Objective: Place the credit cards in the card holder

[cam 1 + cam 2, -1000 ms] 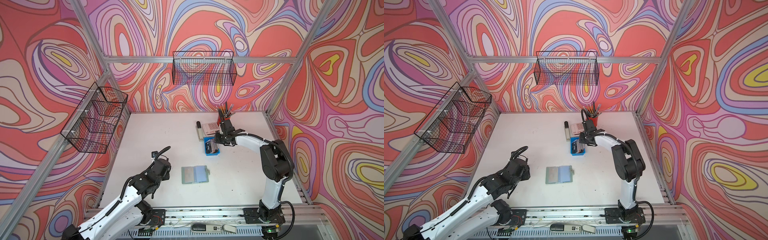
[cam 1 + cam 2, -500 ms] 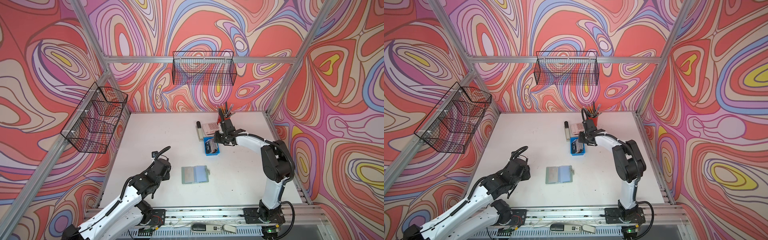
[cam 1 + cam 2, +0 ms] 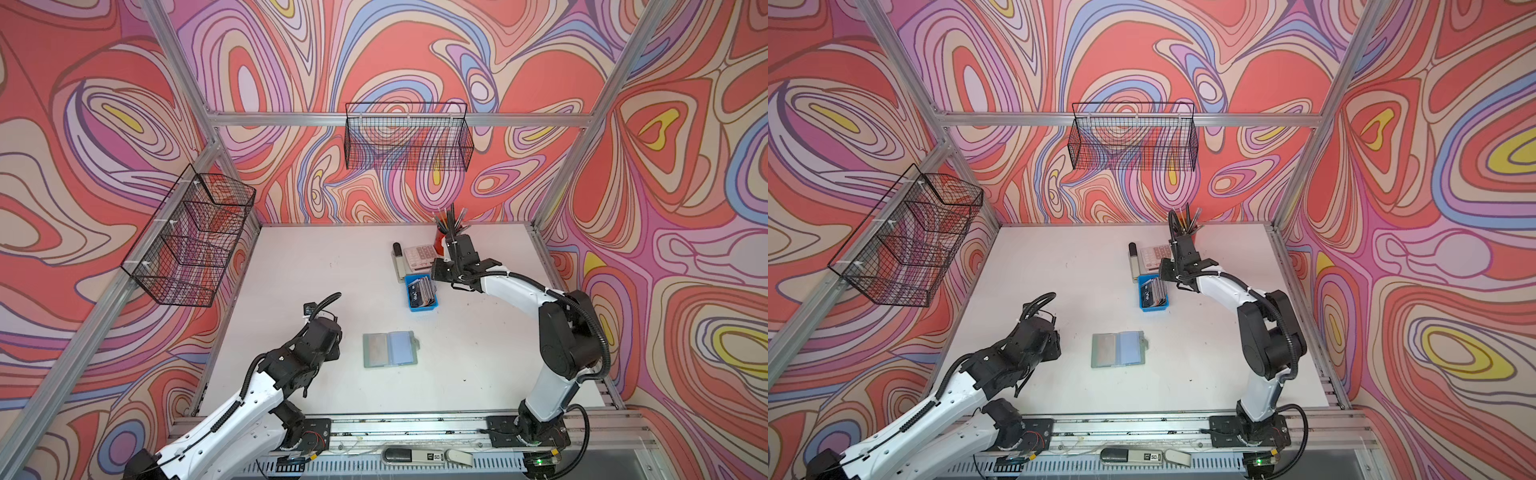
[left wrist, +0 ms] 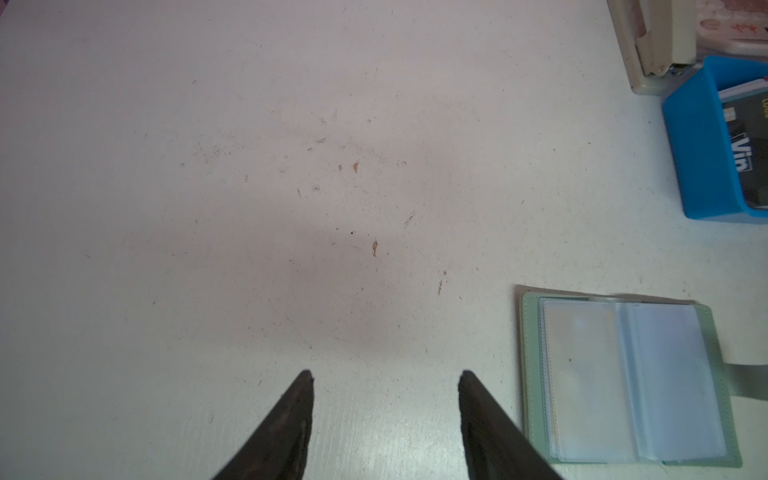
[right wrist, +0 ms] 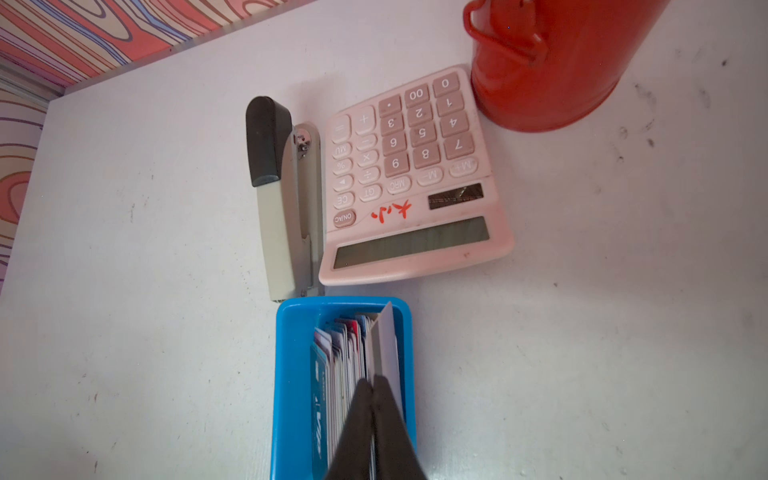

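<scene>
Well apart and empty, the left jaws hang over bare desk (image 4: 291,208) left of the holder (image 3: 390,349), which lies open and flat near the front edge's middle. Right of centre toward the back, the cards (image 3: 423,290) stand on edge in a blue tray (image 3: 424,308) just before the stapler (image 3: 398,262) and calculator (image 3: 419,254). The right jaws are pinched shut on a grey card (image 5: 384,345) at the stack's end.

R tool (image 5: 372,384) pinched on grey card (image 5: 384,345) in blue tray (image 5: 291,374), among other cards (image 5: 336,361) (calc (image 5: 411,178), stapler (image 5: 286,208) beside).
</scene>
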